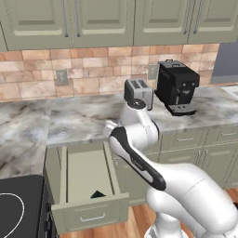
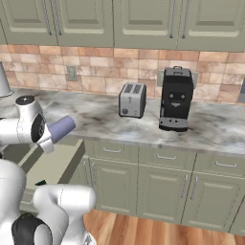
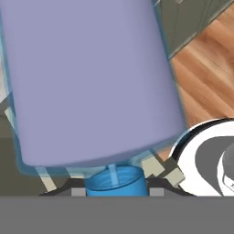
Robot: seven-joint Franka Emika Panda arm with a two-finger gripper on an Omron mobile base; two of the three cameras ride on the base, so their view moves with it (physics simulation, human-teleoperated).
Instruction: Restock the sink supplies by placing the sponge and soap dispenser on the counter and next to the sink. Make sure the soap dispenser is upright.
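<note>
A home kitchen is showing here: a grey-and-white veined marble counter (image 1: 74,118) is running over olive-green base cabinets (image 2: 158,186), with matching wall cupboards (image 1: 102,21) hanging above a terracotta tile backsplash (image 2: 100,67). A silver two-slot toaster (image 2: 132,100) and black coffee machine (image 2: 175,99) are standing on it, a black stovetop (image 1: 18,209) is sitting beside an open drawer (image 1: 86,183), over wood flooring (image 2: 143,229).

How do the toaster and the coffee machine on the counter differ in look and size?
The toaster is silver-grey; the coffee machine is black. The toaster is low and boxy, with two slots on top, while the coffee machine stands clearly taller, with a recess above its base. In the right base view the toaster is left of the coffee machine. Both stand upright on the marble counter, near the brick backsplash.
</note>
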